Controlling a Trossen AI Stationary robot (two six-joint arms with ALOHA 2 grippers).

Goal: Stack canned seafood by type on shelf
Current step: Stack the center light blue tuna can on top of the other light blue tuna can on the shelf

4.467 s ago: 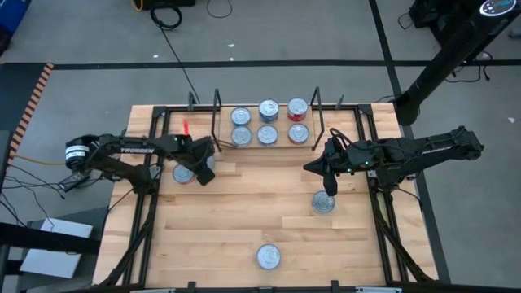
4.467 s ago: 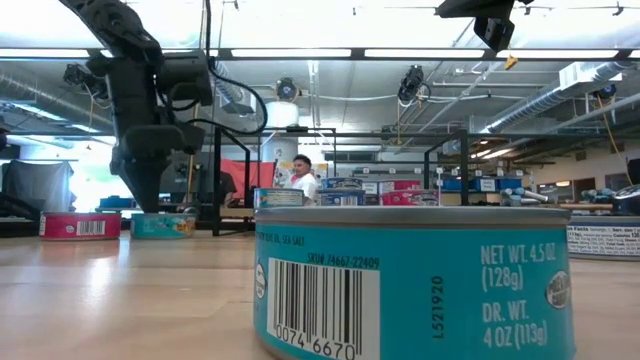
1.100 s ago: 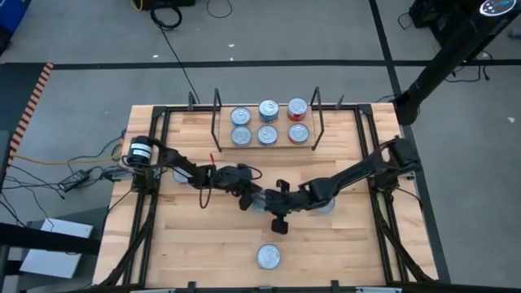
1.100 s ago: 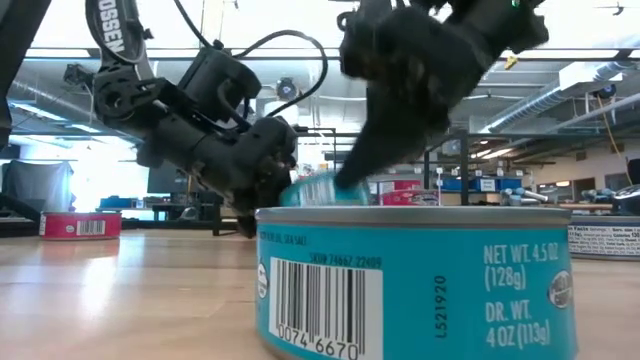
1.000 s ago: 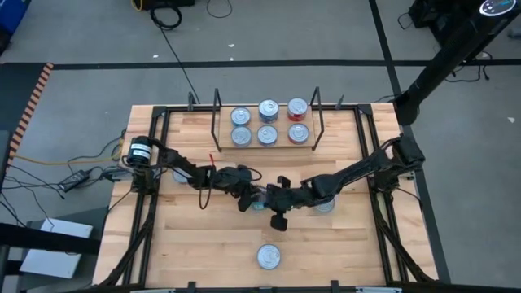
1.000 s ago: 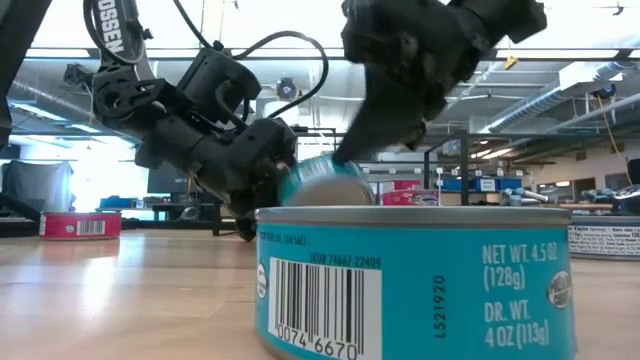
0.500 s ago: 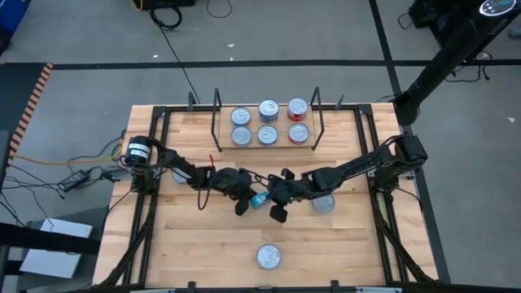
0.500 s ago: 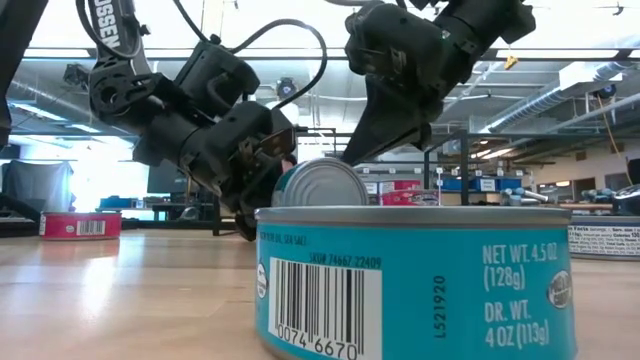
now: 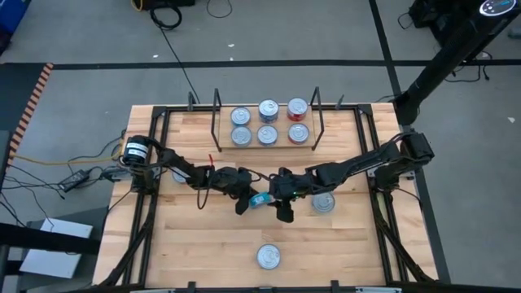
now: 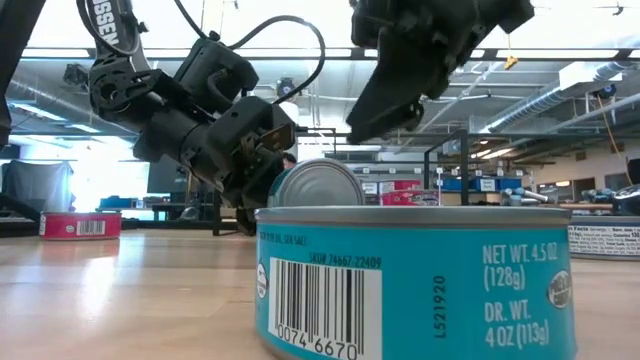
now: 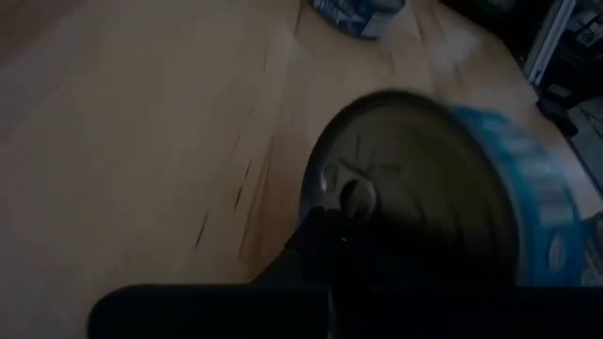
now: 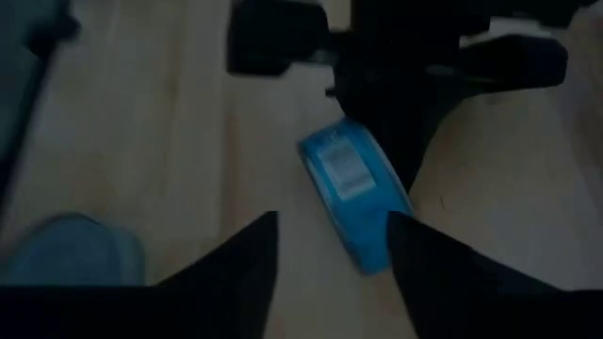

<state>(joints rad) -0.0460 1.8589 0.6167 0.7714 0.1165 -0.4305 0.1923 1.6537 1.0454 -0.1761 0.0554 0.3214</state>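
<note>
High view: a small flat round tin with a blue side label and silver lid (image 9: 259, 198) is held tilted on its edge at mid-desk by the left gripper (image 9: 247, 198), which is clamped shut on it. The right gripper (image 9: 281, 198) is seen just beside the tin on its other side, fingers parted, off the tin. The narrow light-wood shelf with black wire uprights (image 9: 265, 145) sits at the far edge of the wooden desk (image 9: 220, 244); six tins are carried on it in two rows, blue-labelled ones (image 9: 241, 116) to the left and middle, red-labelled ones (image 9: 298, 108) on the right. One tin (image 9: 323, 202) lies flat near the right arm, one (image 9: 269, 257) near the front edge, and another (image 9: 181, 174) is partly hidden under the left arm

Low view: a large teal tin with a barcode (image 10: 412, 283) fills the foreground. Behind it the gripped tin (image 10: 320, 184) is seen lid-on, clear of the desk top or nearly so; cannot tell which. The left gripper (image 10: 268, 160) is against its side; the right gripper (image 10: 395, 95) hangs above it, apart. A red tin (image 10: 80, 225) rests far off to the side

Left wrist view: the tin's silver lid (image 11: 415, 193) is pressed by a dark finger (image 11: 320, 235); a further tin (image 11: 358, 14) lies beyond

Right wrist view: two open fingers (image 12: 231, 268) are spread with the blue tin (image 12: 353, 193) beyond them, untouched
</note>
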